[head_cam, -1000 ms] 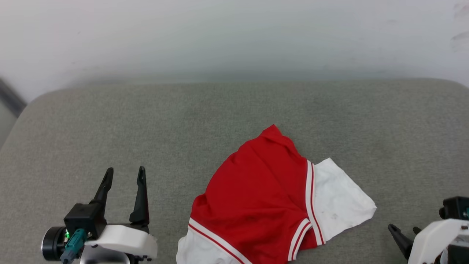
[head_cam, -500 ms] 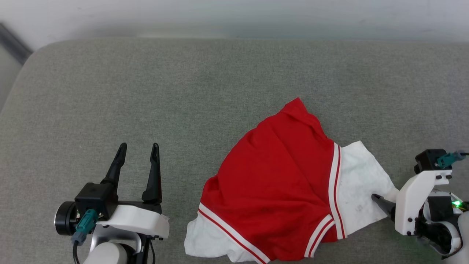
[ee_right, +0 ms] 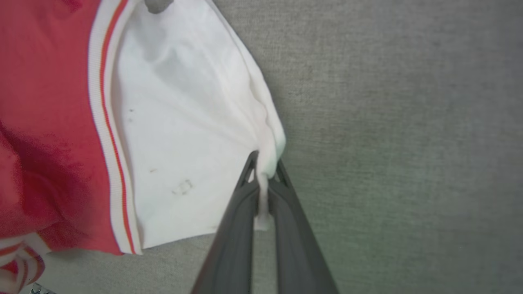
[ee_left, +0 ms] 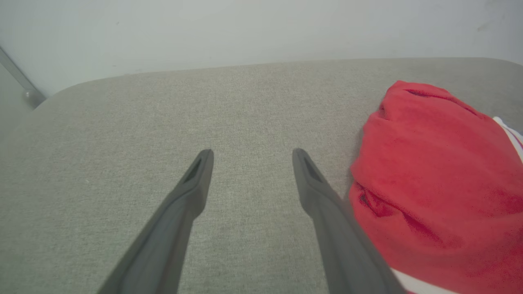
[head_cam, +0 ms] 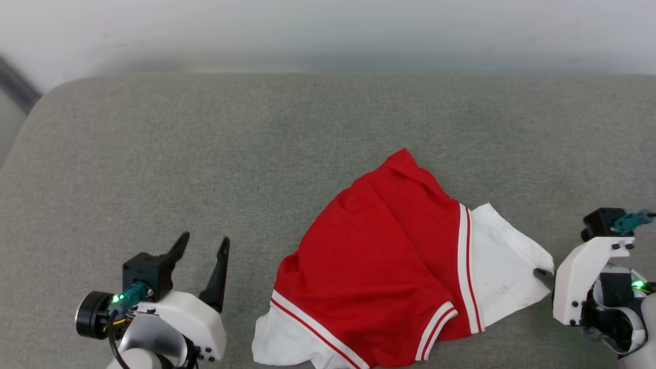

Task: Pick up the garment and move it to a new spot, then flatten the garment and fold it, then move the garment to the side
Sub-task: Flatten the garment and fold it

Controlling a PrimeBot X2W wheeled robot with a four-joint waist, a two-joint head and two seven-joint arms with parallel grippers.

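The garment (head_cam: 379, 256) lies crumpled on the grey cushion, plain red side up, with a white sleeve (head_cam: 499, 269) spread to the right and another white part at the bottom left. My right gripper (head_cam: 540, 272) is shut on the edge of that right sleeve (ee_right: 184, 134); in the right wrist view the white cloth is pinched between the two fingers (ee_right: 241, 204), with my right gripper (ee_right: 264, 164) at the sleeve's hem. My left gripper (head_cam: 202, 243) stands open to the left of the garment, apart from it. In the left wrist view my left gripper (ee_left: 253, 153) has bare cushion between its fingers, the garment (ee_left: 441, 179) beside its right finger.
The grey upholstered cushion (head_cam: 205, 154) runs across the whole head view, with a rounded far-left corner. A pale wall (head_cam: 328, 31) rises behind it. A dark strip (head_cam: 18, 84) runs along the far left by the wall.
My right gripper came in from the lower right to the white sleeve's edge and shut on it. The head view has shifted. My left gripper sits lower and tilted.
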